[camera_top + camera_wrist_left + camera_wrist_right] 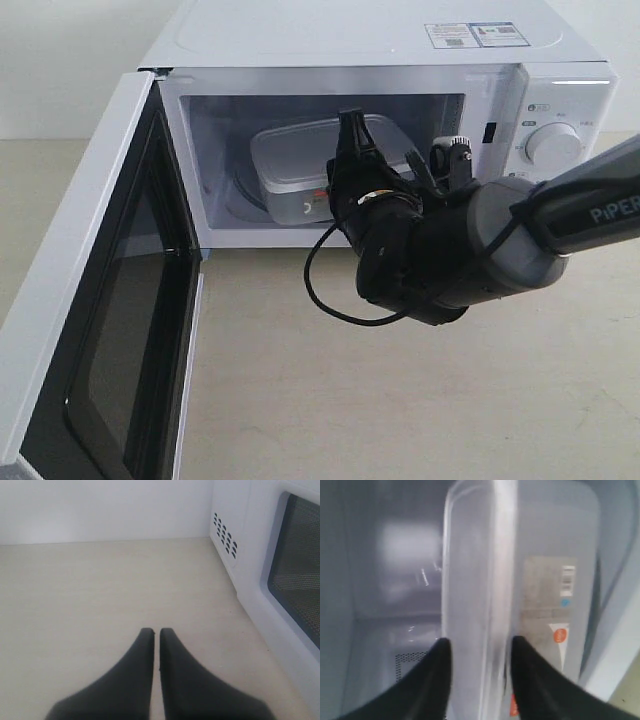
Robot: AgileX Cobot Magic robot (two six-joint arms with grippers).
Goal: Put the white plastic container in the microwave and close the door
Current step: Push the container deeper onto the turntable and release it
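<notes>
Inside microwave point(350, 40), white plastic container point(475, 580) sits with its edge btwn opening right jaws.

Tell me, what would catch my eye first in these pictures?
A white microwave fills the back of the scene, its door swung wide open to the left. The right gripper reaches into it, its fingers opening around the edge of a container inside. Outside the microwave, the left gripper is shut on nothing over the table.
</notes>
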